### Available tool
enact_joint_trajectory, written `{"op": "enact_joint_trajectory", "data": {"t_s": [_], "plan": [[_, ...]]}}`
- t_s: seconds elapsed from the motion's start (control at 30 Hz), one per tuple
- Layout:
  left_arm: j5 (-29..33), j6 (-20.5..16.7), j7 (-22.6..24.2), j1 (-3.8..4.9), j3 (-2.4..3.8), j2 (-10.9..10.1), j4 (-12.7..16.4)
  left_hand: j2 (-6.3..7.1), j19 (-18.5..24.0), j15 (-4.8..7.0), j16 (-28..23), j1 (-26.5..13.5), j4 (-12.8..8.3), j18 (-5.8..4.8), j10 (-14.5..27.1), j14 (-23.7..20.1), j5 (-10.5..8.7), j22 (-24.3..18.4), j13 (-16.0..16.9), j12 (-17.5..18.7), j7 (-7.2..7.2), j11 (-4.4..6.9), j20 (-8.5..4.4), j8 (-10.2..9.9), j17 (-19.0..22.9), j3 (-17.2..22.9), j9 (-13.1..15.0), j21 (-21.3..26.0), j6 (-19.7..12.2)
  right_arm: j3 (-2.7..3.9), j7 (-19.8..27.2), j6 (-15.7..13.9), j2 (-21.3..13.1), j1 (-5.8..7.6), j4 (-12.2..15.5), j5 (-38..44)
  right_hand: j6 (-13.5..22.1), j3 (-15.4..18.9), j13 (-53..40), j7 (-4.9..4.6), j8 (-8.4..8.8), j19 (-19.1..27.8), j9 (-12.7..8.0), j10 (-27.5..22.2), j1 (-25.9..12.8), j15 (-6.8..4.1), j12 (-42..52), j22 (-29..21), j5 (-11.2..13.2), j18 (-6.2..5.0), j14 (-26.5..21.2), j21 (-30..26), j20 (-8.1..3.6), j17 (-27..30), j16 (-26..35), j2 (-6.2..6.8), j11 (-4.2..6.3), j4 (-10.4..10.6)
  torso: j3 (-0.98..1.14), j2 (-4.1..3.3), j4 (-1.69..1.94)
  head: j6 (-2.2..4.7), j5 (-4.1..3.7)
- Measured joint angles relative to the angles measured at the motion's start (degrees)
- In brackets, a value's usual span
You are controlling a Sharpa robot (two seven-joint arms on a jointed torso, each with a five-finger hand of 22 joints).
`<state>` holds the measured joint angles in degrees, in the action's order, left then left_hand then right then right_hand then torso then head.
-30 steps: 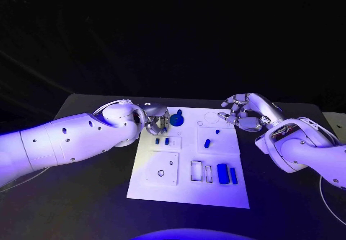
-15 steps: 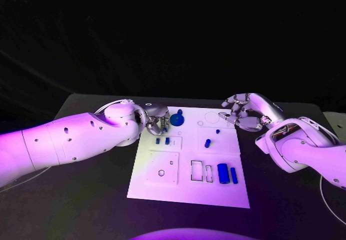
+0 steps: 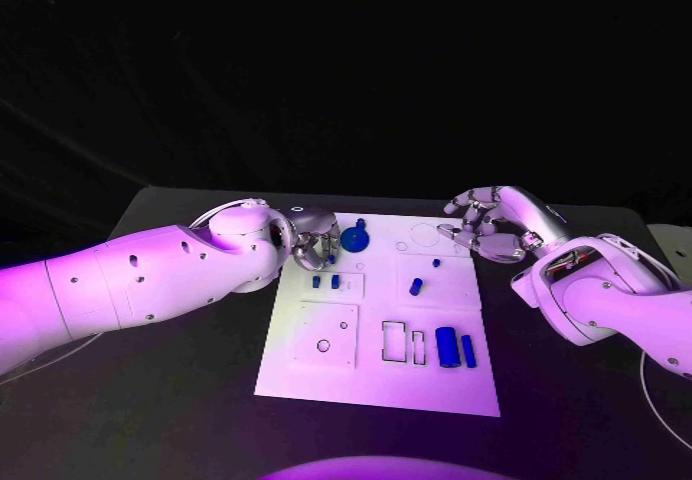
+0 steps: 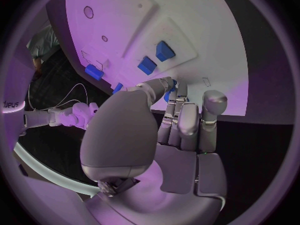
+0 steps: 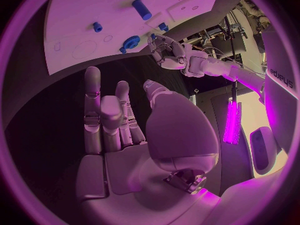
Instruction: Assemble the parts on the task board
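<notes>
Board (image 3: 378, 375): matt white, smooth. Parts (image 3: 446, 346): blue, probably plastic. Hands (image 3: 488, 228): silvery metal sheen. Table (image 3: 173, 380): matt black.

Dim room, black background, magenta light overhead, wrist views bent at edges

White arms (image 3: 144, 280), silver fingers (image 3: 483, 205)
</notes>
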<state>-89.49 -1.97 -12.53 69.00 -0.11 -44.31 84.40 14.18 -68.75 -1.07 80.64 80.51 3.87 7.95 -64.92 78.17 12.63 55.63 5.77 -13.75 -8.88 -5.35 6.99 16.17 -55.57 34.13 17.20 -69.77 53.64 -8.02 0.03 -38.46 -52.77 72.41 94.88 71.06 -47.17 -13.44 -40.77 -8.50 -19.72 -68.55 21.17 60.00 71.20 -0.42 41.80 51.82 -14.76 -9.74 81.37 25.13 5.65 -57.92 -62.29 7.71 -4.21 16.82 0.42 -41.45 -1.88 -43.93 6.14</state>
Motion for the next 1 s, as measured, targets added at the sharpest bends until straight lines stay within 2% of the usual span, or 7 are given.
{"op": "enact_joint_trajectory", "data": {"t_s": [0.17, 0.27, 0.47, 0.6, 1.0], "plan": [[0.00, 0.03, -0.14, -0.01, 0.00, 0.00, -0.05, 0.08, 0.70, -0.38, -0.33, -0.08, -0.07, -0.01, 0.68, -0.39, 0.00, -0.87, -0.05, 0.49, -0.32, -0.23, 0.08, -0.63, 0.98, -0.07, -0.24, 0.60, -0.50, 0.00, 0.00, 0.00, 0.01, 0.00, -0.02, 0.00, 0.00, 0.00, 0.00, 0.00, 0.00, 0.00, 0.00, 0.00, 0.00, 0.00, 0.00, 0.00, 0.00, 0.00, 0.00, 0.00, 0.00, 0.00, 0.00, 0.00, 0.00, 0.00, 0.01, 0.01, -0.01, -0.01, 0.05], [0.00, 0.06, -0.22, -0.01, 0.00, 0.01, -0.07, 0.32, 1.93, -0.59, -0.83, -0.32, -0.07, 0.00, 1.56, -1.59, 0.00, -2.31, -0.09, 1.11, -0.55, -0.50, 0.26, -1.67, 2.37, -0.07, -0.69, 1.69, -2.00, -0.02, -0.01, -0.01, 0.01, 0.00, -0.02, 0.00, 0.00, 0.00, 0.00, 0.00, 0.00, 0.00, 0.00, 0.00, 0.00, 0.00, 0.00, 0.00, 0.00, 0.00, 0.00, 0.00, 0.00, 0.00, 0.00, 0.00, 0.00, 0.00, 0.03, 0.02, -0.01, -0.01, 0.05], [0.00, 0.26, -0.42, -0.01, 0.00, 0.00, -0.11, 0.32, 2.23, -0.89, -1.05, -0.32, -0.07, 0.00, 1.86, -1.92, 0.00, -3.05, -0.10, 1.11, -0.61, -0.80, 0.39, -1.66, 3.37, -0.06, -0.71, 2.16, -2.06, -0.02, -0.08, -0.01, -0.01, -0.01, -0.04, 0.00, 0.00, 0.00, 0.00, 0.00, 0.00, 0.00, -0.05, 0.00, 0.00, 0.00, 0.00, 0.01, 0.00, 0.00, 0.00, 0.00, 0.00, 0.00, 0.00, 0.00, 0.00, 0.00, 0.03, 0.02, -0.04, -0.01, 0.04], [0.00, 0.44, -0.54, -0.01, 0.00, -0.03, -0.11, 0.32, 2.23, -0.69, -1.06, -0.32, -0.07, 0.00, 1.86, -2.12, 0.01, -3.12, -0.10, 1.11, -0.62, -0.80, 0.39, -1.66, 3.56, -0.06, -0.71, 2.16, -2.04, -0.02, -0.11, -0.01, -0.02, -0.01, -0.06, 0.00, 0.00, 0.00, 0.00, 0.00, 0.00, 0.00, -0.05, 0.00, 0.00, 0.00, 0.00, 0.00, 0.00, 0.00, 0.00, -0.03, 0.00, 0.00, 0.00, 0.00, 0.00, 0.00, 0.03, 0.02, -0.05, -0.01, 0.04], [0.01, 0.62, -0.64, -0.08, 0.00, -0.20, 0.09, -0.01, 3.46, -0.90, -1.28, 0.02, -0.40, 0.00, 2.65, -3.15, 0.01, -4.51, -0.10, 1.36, -0.64, -1.04, 0.38, -1.19, 5.18, -0.05, -0.59, 3.04, -0.36, -0.02, -0.13, -0.01, -0.01, -0.04, -0.11, 0.00, 0.00, 0.00, 0.08, 0.00, 0.00, 0.00, -0.04, 0.00, 0.00, 0.00, 0.00, -0.09, 0.00, 0.00, 0.00, -0.24, 0.00, 0.00, 0.00, 0.00, 0.00, 0.00, 0.00, 0.02, -0.04, -0.06, 0.01]]}}
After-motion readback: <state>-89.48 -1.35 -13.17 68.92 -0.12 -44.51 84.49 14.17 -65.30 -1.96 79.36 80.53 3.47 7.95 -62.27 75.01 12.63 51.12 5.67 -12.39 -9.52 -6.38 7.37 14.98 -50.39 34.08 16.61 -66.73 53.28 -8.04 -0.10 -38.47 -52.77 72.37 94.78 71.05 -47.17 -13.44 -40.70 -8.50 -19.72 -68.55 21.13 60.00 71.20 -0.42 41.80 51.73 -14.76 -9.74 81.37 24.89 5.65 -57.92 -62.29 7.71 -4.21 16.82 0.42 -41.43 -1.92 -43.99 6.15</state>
